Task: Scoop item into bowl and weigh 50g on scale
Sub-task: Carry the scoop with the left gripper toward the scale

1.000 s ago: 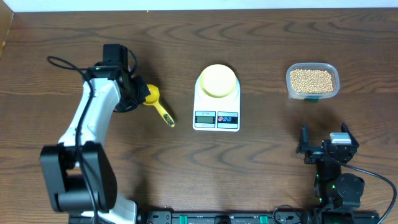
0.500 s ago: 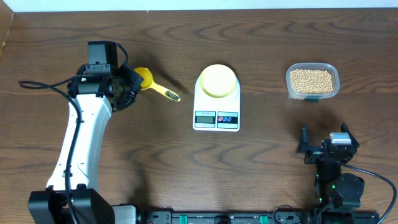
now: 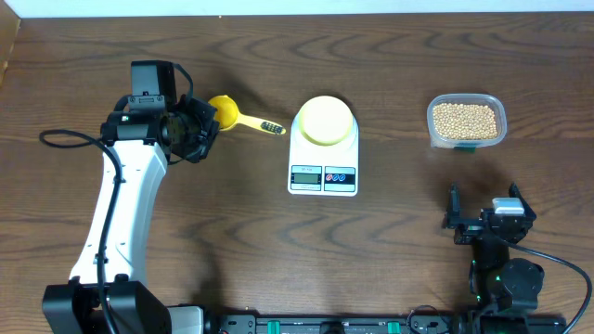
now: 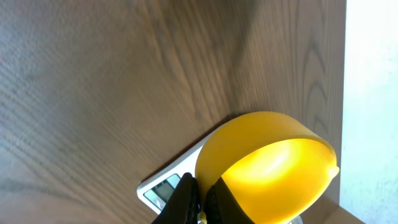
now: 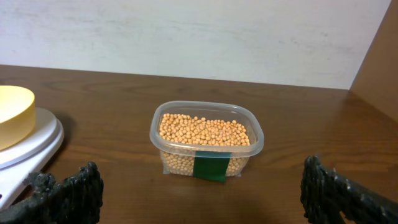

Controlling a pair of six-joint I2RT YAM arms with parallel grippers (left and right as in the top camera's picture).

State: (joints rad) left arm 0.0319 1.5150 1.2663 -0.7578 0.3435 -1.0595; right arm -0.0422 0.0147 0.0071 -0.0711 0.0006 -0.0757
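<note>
Gripping the yellow scoop [image 3: 225,112] in the left end effector [image 3: 205,121], left of the scale [image 3: 323,176]; holding the right end effector [image 3: 484,211] wide apart near the beans [image 3: 466,119].

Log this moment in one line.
left gripper shut on scoop | right gripper open | bowl on scale | beans in tub

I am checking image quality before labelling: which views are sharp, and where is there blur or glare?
Overhead view: even light, sharp, only faint shadows by the scale. Left wrist view: the yellow scoop is very close, its inside glaring, the wood blurred. Right wrist view: the beans and clear tub are crisp, the right tool's fingers dark and soft.
</note>
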